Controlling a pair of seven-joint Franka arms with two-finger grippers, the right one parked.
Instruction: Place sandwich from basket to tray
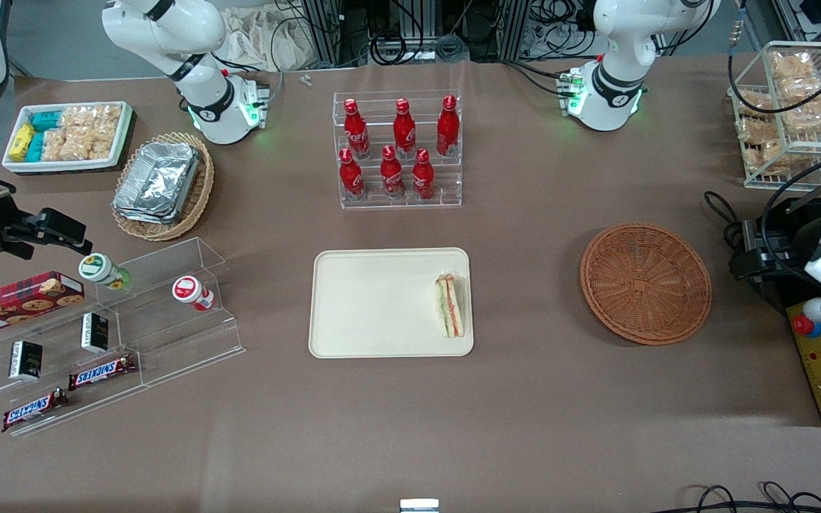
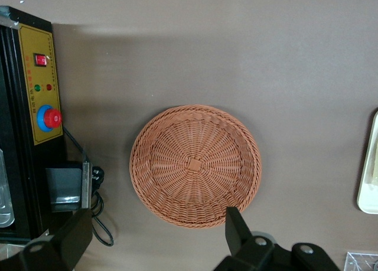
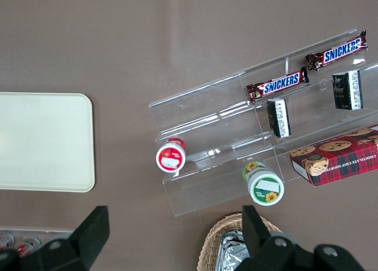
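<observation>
1. Sandwich: a triangular wedge lying on the tray, at the tray edge nearest the basket, filling layers showing.
2. Tray: cream, rectangular, flat on the table; bare apart from the sandwich.
3. Basket: round reddish-brown wicker, beside the tray toward the working arm's end of the table; nothing inside it.
4. Tool: hangs above the table by the basket's rim, fingers spread wide and holding nothing.
5. Control box: black with a yellow panel and red button, beside the basket, at the table's end.
6. Bottle rack: clear stand with six red bottles, farther from the front camera than the tray.
7. Table: covered in plain brown cloth; cables and frames crowd the room at the edge where the arm bases stand.
</observation>
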